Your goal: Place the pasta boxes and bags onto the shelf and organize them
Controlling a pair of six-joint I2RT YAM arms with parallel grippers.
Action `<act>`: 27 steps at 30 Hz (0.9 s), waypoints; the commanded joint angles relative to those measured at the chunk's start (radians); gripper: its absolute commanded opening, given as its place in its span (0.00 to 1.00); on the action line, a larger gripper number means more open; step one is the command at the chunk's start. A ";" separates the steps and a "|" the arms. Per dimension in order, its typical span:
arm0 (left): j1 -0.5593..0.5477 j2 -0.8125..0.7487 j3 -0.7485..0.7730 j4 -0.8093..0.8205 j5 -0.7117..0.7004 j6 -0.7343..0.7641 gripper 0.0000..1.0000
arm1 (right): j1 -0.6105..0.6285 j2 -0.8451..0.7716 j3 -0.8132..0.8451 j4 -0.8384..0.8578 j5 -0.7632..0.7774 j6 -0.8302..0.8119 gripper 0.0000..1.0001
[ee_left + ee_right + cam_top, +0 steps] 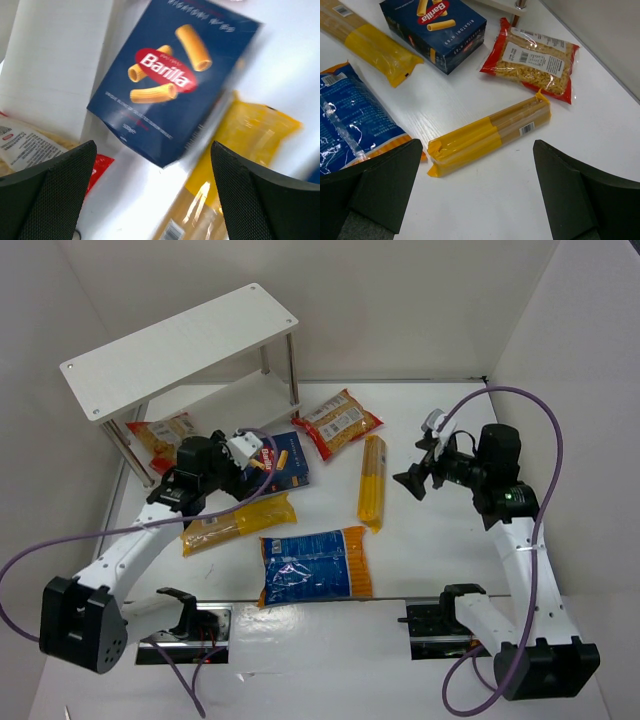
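Blue bag: nearest, flat on the table between the arm bases. Likely soft and crinkly, so it should sag; pinch a sealed end.
Left pack: just left of the blue bag, its far end close beside the box. Long and probably brittle inside; grip mid-length.
Right pack: right of centre, running near to far with bags close at both ends. Slick film, so take it across the narrow width.
Right gripper: spread wide, holding nothing, just right of the right pack.
Box: centre, just near the shelf. Stiff card, light, probably the easiest grasp; pinch across its thin sides.
Left gripper: wide apart and empty, above the box.
Right red bag: beyond the right pack, almost touching it. Loose and lumpy; hold a red edge.
Left red bag: far left under the shelf top; lower board or table, I cannot tell.
Shelf: far left, top board bare. The posts and side wall narrow the approach.
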 commanded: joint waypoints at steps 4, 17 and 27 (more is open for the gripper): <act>-0.015 -0.141 0.108 -0.278 0.124 0.030 1.00 | 0.001 -0.062 0.023 0.026 0.084 0.092 1.00; 0.114 -0.425 0.088 -0.340 -0.022 -0.277 1.00 | -0.018 -0.028 0.014 -0.003 0.739 0.442 1.00; 0.330 -0.549 0.045 -0.409 0.046 -0.289 1.00 | -0.074 -0.143 -0.126 0.030 0.707 0.422 1.00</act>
